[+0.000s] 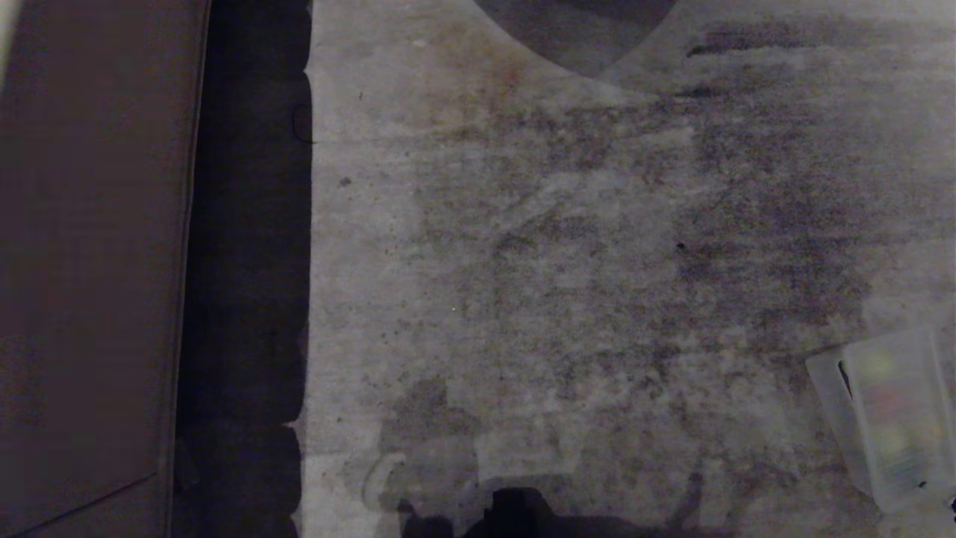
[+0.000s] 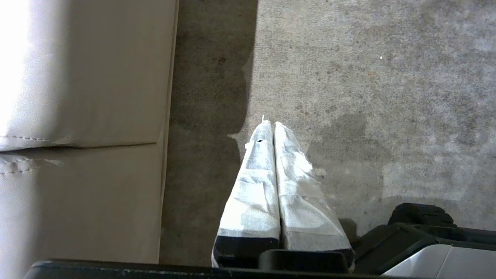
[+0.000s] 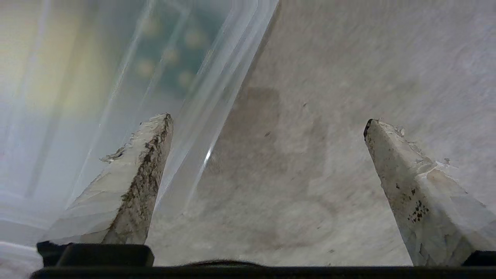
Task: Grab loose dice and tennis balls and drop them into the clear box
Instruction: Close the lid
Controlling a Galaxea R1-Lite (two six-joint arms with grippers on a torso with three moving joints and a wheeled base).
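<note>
The clear box (image 1: 889, 418) lies on the concrete floor at the lower right of the head view, with blurred yellow-green and reddish shapes showing through it. In the right wrist view the clear box (image 3: 116, 77) is close by, holding a yellowish blur and a dark dotted blur that I cannot identify. My right gripper (image 3: 267, 122) is open and empty, one finger in front of the box's edge and the other over bare floor. No loose dice or tennis balls show on the floor. My left gripper (image 2: 270, 124) is shut and empty, parked well above the floor.
A beige upholstered piece (image 2: 85, 116) stands along the left, seen as a brown slab (image 1: 89, 261) in the head view with a dark shadow strip beside it. Part of my dark base (image 2: 418, 232) sits by the left gripper. Stained concrete floor (image 1: 582, 261) fills the middle.
</note>
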